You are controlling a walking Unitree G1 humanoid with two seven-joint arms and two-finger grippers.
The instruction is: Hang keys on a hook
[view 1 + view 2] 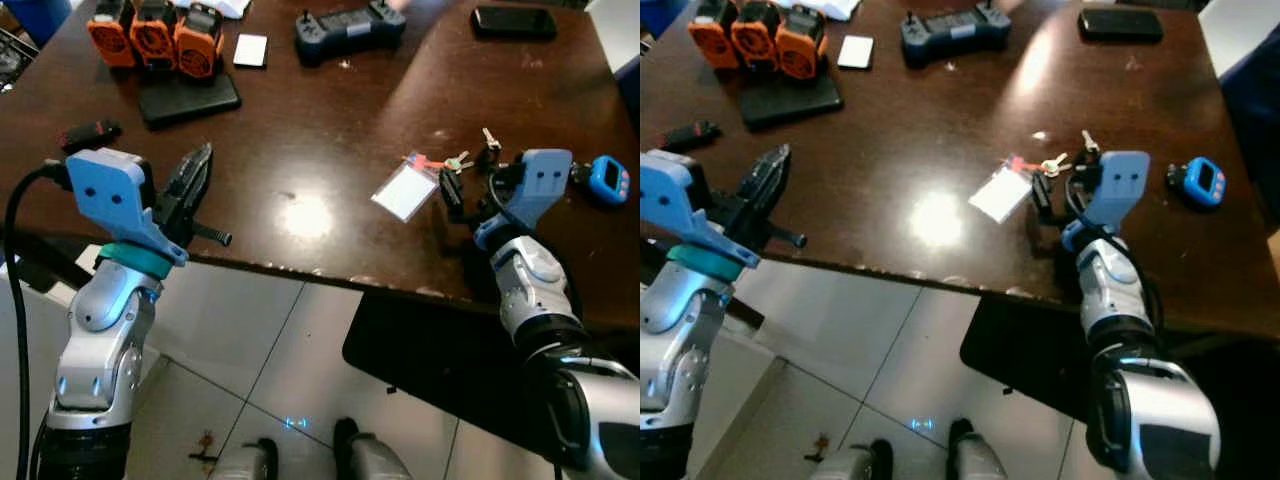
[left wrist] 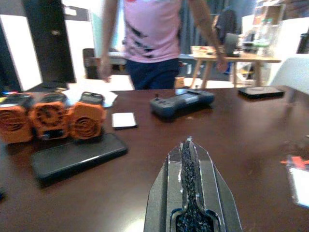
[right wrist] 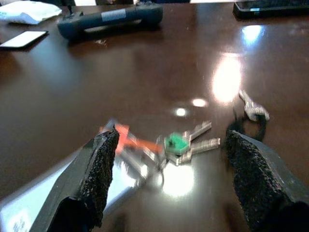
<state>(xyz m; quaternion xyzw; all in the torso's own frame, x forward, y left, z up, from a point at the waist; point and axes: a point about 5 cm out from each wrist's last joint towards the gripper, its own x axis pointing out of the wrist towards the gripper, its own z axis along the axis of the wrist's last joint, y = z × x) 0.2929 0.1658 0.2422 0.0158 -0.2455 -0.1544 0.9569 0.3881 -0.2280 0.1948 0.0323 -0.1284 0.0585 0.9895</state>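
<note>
A bunch of keys [image 1: 455, 162] with a green cap, a red tag and a clear card holder [image 1: 406, 190] lies on the dark wooden table [image 1: 320, 120]. In the right wrist view the keys [image 3: 186, 142] lie on the table between and just beyond my open fingers [image 3: 96, 174]. My right gripper [image 1: 468, 187] rests low over the table right beside the keys, open around them. A black loop with one more key [image 3: 251, 113] lies beside the bunch. My left gripper [image 1: 190, 185] hovers at the table's near left edge, shut and empty.
Three orange battery packs [image 1: 155, 38] stand behind a black phone [image 1: 188, 98] at the back left. A game controller [image 1: 350, 30], a white card [image 1: 250, 50], another phone [image 1: 513, 21], a blue timer [image 1: 608, 178] and a black-red stick [image 1: 90, 132] lie around. A person [image 2: 154, 38] stands behind the table.
</note>
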